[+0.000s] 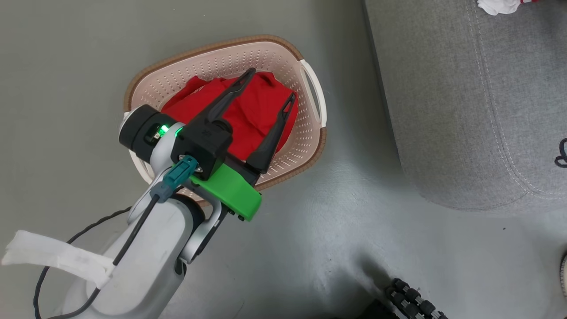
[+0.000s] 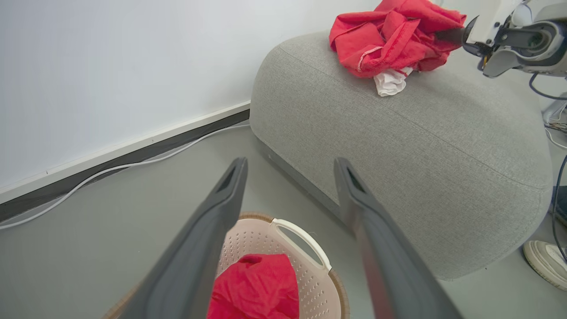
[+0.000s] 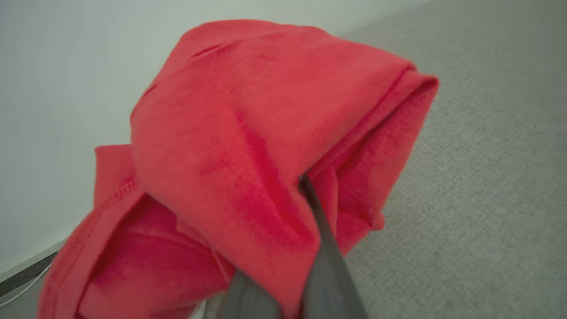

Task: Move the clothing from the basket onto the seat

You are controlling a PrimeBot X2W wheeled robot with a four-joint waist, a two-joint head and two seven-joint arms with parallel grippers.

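The basket stands on the floor with red clothing bunched inside. My left gripper hovers high above that clothing, open, with nothing between its fingers. Looking along it, the left gripper spreads wide over the basket and its red clothing. To the right is the grey seat. A second red garment with a white part lies crumpled on the seat. My right gripper reaches into it from the right. Up close, the right gripper is shut on this red garment, which drapes over its fingers above the seat.
A white wall with a dark baseboard and a white cable runs behind the basket. A shoe rests on the floor by the seat's near corner. My base's rollers sit at the bottom. Bare grey floor lies between basket and seat.
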